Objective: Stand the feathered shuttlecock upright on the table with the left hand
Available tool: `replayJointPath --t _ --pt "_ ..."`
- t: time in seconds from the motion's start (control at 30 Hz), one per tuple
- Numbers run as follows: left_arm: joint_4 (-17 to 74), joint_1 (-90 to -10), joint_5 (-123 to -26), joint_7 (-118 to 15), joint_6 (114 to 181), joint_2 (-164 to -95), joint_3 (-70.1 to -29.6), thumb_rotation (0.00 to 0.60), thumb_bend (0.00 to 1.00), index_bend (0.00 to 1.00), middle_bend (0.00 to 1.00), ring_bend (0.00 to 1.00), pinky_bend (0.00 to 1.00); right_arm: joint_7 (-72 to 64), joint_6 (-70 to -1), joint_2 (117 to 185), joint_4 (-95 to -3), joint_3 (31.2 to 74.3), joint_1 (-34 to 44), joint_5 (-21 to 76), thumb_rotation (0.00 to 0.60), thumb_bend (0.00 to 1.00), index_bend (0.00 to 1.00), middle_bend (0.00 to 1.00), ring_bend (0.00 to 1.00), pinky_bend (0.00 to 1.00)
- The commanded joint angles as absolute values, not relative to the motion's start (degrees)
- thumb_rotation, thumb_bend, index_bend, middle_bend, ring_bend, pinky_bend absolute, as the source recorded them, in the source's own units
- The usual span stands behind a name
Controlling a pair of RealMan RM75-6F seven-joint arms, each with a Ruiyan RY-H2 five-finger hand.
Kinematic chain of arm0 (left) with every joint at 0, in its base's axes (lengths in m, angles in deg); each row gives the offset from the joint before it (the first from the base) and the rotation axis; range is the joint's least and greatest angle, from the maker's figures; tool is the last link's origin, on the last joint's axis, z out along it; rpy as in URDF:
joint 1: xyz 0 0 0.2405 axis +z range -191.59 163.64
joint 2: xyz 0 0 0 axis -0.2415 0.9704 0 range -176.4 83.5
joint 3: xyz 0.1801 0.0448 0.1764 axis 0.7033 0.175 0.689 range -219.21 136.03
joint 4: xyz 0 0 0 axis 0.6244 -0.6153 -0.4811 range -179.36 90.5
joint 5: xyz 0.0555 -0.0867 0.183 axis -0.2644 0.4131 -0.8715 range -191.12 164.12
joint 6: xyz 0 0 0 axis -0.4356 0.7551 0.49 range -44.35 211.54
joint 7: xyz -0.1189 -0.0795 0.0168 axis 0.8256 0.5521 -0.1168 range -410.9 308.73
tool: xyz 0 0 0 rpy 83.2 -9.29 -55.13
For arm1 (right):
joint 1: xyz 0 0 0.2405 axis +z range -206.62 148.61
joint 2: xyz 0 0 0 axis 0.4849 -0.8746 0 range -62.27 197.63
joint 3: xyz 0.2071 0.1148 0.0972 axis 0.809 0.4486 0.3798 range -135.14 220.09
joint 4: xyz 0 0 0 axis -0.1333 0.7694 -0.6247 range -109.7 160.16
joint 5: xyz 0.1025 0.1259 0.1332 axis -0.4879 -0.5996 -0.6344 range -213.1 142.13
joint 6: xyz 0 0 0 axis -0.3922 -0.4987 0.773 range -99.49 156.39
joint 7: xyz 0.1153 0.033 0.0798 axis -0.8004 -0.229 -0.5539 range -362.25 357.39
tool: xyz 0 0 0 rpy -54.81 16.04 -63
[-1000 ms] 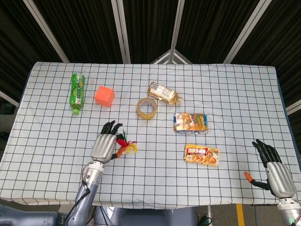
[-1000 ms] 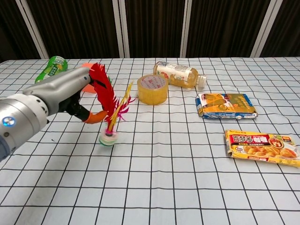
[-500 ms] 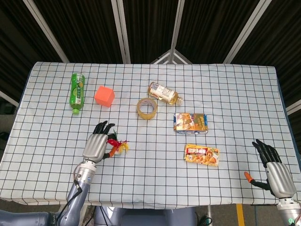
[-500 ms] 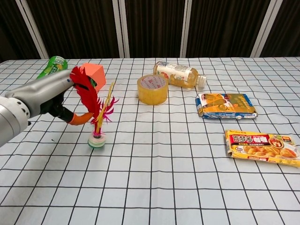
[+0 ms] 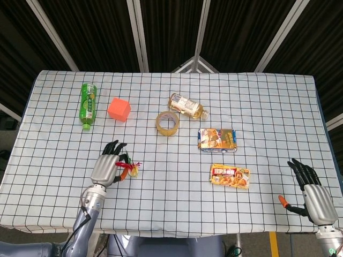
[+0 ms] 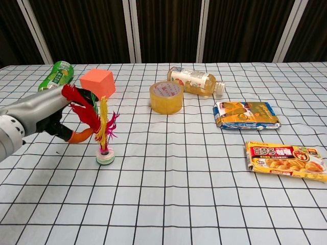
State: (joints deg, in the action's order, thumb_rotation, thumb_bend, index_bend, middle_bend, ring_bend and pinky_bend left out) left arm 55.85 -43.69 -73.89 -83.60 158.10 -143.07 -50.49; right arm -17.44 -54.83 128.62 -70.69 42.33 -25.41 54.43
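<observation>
Standing thing: red, yellow and pink feathered shuttlecock [image 6: 103, 133] upright on its round white-and-green base, on the checked tablecloth [image 6: 168, 204] at the near-left part of the table.
Left hand: silver-backed left hand [image 6: 38, 116] just left of the feathers; its orange-tipped thumb curls toward the stem. Fingers lie behind the red feathers, so whether they clamp the shuttlecock or only lie against it cannot be told.
Head view of it: left hand [image 5: 107, 166] with dark fingers stretched forward, shuttlecock [image 5: 130, 169] a small bright tuft at its right edge; contact too small to judge.
Right hand: right hand [image 5: 312, 195] at the near-right table edge, dark fingers stretched out close together, holding nothing; wrist cut off by the frame, and absent from the chest view.
Around: orange cube [image 6: 97, 82] behind the shuttlecock; green plastic bottle [image 6: 56, 74] lying far left, partly behind the arm; roll of yellowish tape [image 6: 166, 97]; clear bottle with amber liquid [image 6: 196, 81] on its side; blue-edged snack packet [image 6: 247, 115]; yellow and red food packet [image 6: 286, 160], cut by the right edge.
</observation>
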Motion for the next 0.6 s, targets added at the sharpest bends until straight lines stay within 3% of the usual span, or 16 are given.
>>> replayJointPath --t 0.03,0.13,0.23,0.33,0.6 --pt "57.3 -42.8 -74.9 -82.5 158.5 -141.3 -49.6 0.600 0.39 0.40 0.06 0.00 0.00 -17.5 -54.9 128.6 -70.7 42.3 -25.4 54.4 0.600 0.34 0.00 0.00 0.00 0.00" --pt "59.0 -41.6 -76.4 -80.5 158.7 -138.7 -48.3 0.600 0.19 0.20 0.00 0.00 0.00 -17.4 -54.9 128.6 -70.7 42.3 -25.5 54.4 0.600 0.34 0.00 0.00 0.00 0.00" --pt "60.8 -40.0 -78.5 -77.4 159.1 -135.6 -46.9 0.600 0.09 0.04 0.00 0.00 0.00 -17.4 -54.9 128.6 -70.7 42.3 -25.4 54.5 0.600 0.34 0.00 0.00 0.00 0.00" --pt "62.7 -38.1 -81.8 -73.5 160.8 -132.3 -45.9 0.600 0.03 0.00 0.00 0.00 0.00 -17.3 -54.9 128.6 -70.6 42.3 -25.5 54.5 0.600 0.34 0.00 0.00 0.00 0.00" --pt "63.1 -31.0 -95.8 -66.9 171.2 -121.0 -40.5 0.600 0.03 0.00 0.00 0.00 0.00 -16.7 -54.7 128.4 -70.6 42.3 -25.6 53.9 0.600 0.34 0.00 0.00 0.00 0.00"
